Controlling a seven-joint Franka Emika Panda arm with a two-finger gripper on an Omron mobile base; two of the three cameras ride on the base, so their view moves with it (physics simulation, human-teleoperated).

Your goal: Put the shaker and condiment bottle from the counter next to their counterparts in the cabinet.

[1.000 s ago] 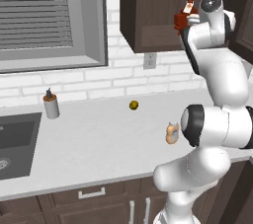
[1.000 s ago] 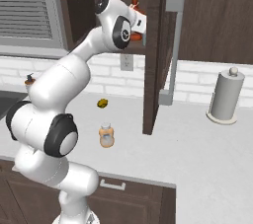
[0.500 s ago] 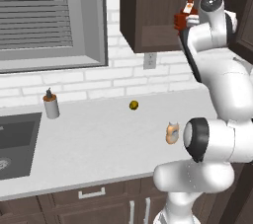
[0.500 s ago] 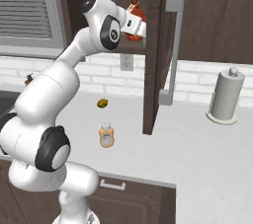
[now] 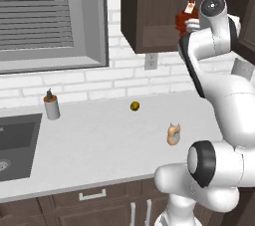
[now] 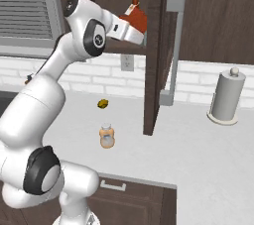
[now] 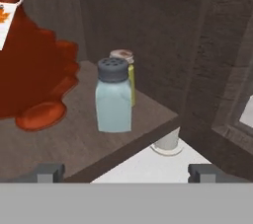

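The pale blue-grey shaker (image 7: 114,97) with its dark cap stands upright on the cabinet shelf (image 7: 74,141). Right behind it is the yellow-green shaker (image 7: 130,77). The dark red bottle (image 7: 29,70) (image 5: 187,15) (image 6: 135,16) is to the left of them. My gripper (image 7: 126,173) is open just in front of the shelf edge, apart from the shaker, with nothing between its fingertips. The small orange-tan condiment bottle (image 5: 173,134) (image 6: 106,136) stands on the counter (image 5: 99,145) below the cabinet (image 5: 149,11).
The open cabinet door (image 6: 156,45) hangs right beside my hand. On the counter are a grey cylinder with an orange-and-black top (image 5: 51,106), a small yellow object (image 5: 135,106) and a paper towel holder (image 6: 226,95). A sink (image 5: 15,140) lies at the far left.
My hand has drawn back a little from the cabinet shelf and the arm's upper joints have shifted. The things on the counter have not moved.
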